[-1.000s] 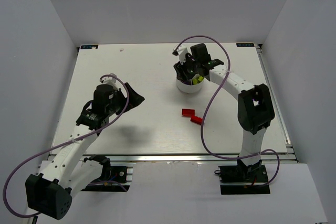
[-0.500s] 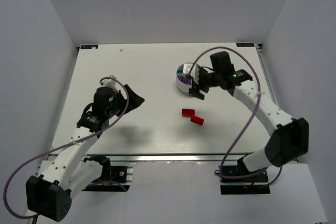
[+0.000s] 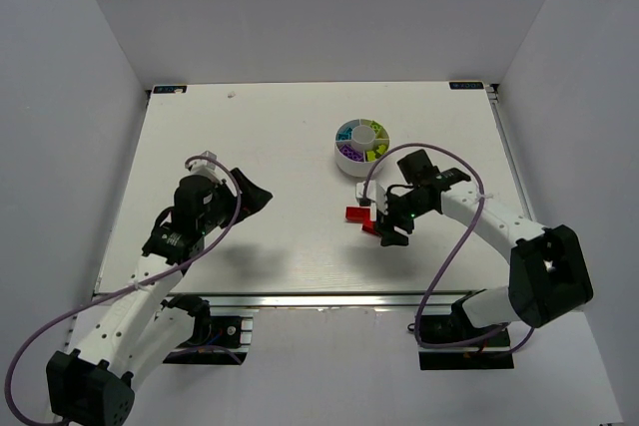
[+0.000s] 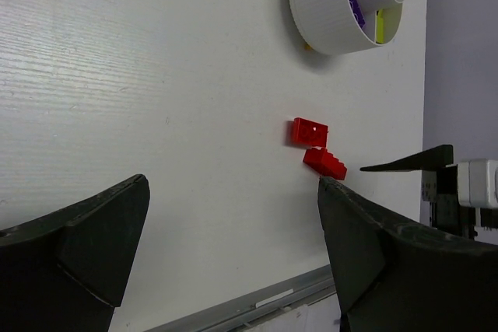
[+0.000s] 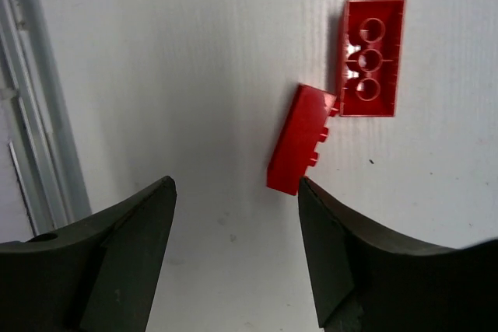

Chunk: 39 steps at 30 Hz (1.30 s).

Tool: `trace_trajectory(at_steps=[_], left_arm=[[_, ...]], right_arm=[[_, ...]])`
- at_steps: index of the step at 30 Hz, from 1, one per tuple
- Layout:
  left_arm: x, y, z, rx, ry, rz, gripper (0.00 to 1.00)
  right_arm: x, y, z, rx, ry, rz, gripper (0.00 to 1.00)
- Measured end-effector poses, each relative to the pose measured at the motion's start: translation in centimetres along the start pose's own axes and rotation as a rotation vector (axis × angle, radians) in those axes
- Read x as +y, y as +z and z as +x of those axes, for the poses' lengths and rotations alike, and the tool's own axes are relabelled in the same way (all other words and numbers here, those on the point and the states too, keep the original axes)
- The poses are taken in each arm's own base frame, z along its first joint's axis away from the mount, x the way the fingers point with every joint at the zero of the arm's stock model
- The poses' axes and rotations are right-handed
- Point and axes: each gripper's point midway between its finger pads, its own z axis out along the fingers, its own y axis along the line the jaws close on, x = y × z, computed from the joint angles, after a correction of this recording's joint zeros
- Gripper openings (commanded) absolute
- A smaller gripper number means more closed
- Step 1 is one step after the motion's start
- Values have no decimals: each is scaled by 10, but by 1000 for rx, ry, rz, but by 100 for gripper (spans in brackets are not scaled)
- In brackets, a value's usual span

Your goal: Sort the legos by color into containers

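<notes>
Right claw (image 5: 233,192) is spread wide with nothing in it, hanging over two legos on the table (image 3: 250,137). The tipped red lego (image 5: 299,139) sits just beside the upside-down red lego (image 5: 372,56), near the white dish (image 3: 348,161). Left claw (image 4: 233,184) is spread too, empty, well off to the side.

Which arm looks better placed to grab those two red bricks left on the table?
Right. The right tool, open, hangs just over the red bricks; the left tool sits well away.
</notes>
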Motion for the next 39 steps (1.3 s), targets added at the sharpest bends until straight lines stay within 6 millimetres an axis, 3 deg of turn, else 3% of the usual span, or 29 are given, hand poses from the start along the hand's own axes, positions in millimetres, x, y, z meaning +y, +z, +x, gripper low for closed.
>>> trace_trajectory(at_steps=[7, 17, 20, 23, 24, 27, 31, 35, 39], left_arm=[[-3, -6, -2, -14, -4, 11, 98], [-3, -11, -2, -26, -22, 11, 98], [-3, -11, -2, -26, -22, 10, 98], [-2, -11, -2, -23, -22, 8, 98], [-1, -10, -1, -20, -22, 5, 98], [-1, -9, -1, -17, -23, 1, 98], [0, -8, 0, -15, -22, 0, 98], [0, -7, 0, -14, -21, 0, 98], [2, -3, 1, -4, -20, -8, 98]], right_arm=[[-27, 16, 3, 36, 132, 59, 66], [-39, 39, 5, 79, 206, 71, 58], [-43, 44, 5, 88, 209, 83, 51], [-43, 49, 5, 103, 207, 89, 37], [-44, 50, 5, 105, 207, 92, 28], [-44, 52, 4, 109, 201, 97, 16], [-43, 51, 4, 116, 193, 93, 0], [-30, 39, 2, 117, 189, 64, 0], [-27, 8, -27, 0, 137, 98, 0]])
